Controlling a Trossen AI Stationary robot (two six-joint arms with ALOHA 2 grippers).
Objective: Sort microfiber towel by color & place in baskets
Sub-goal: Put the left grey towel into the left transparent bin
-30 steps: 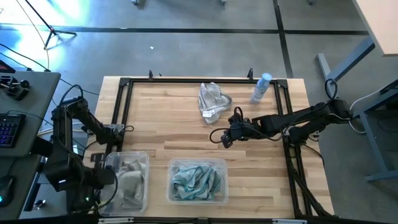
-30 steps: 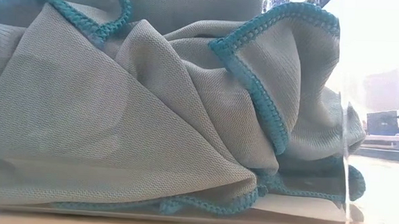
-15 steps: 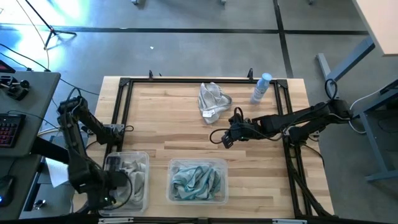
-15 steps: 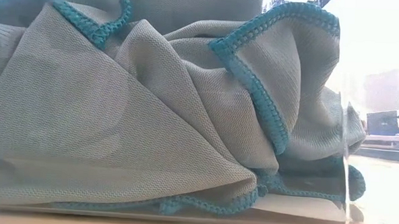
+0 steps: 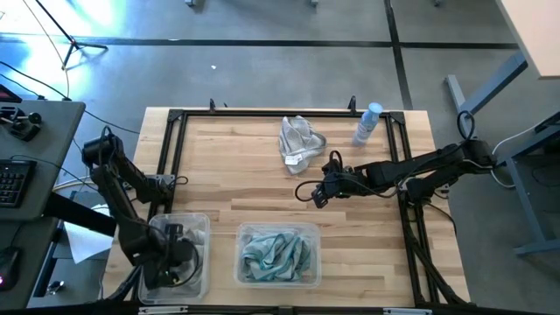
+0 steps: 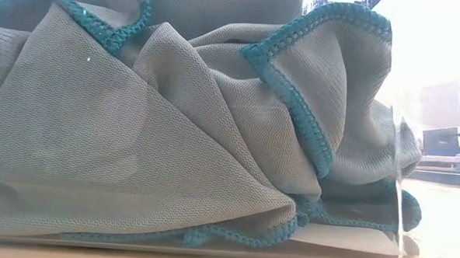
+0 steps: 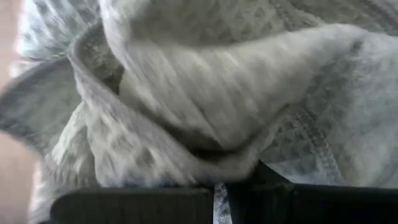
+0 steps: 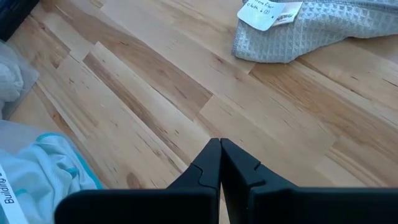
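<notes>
Microfiber towel status: one grey-beige towel point(image 5: 297, 143) is lying bunched on the table point(image 5: 245, 188) at 12 o'clock, just beside the pale blue spray bottle point(image 5: 367, 123), which is standing at about 1 o'clock. Its white tag point(image 8: 268, 14) is showing at one edge in the right wrist view.

Teal towels point(image 5: 273, 254) are sitting piled in the wider basket point(image 5: 312, 278) at 6 o'clock; the low view is showing nothing but their folds and teal stitched hems pressed against the clear wall.

Grey-beige towels point(image 5: 185, 234) are sitting in the narrower basket point(image 5: 206, 220) at 7 o'clock. The left tool point(image 5: 171, 261) is reaching down into that basket, with cloth filling the whole left wrist view; cannot tell whether it is gripping or released.

The right tool point(image 8: 219, 163) is hovering over bare table near centre, towards 3 o'clock, fingers clenched together and holding nothing, a short way from the loose towel.

Handling judgement: the cloth is looking light, soft and limp, so it is likely going to drape and trail when lifted. A pinch on a raised fold at the top of the bunch is looking better than a flat edge or the tag. Snagging a hanging corner on the basket rim is the risk.

Remaining: the loose towel is likely belonging in the narrower basket.
</notes>
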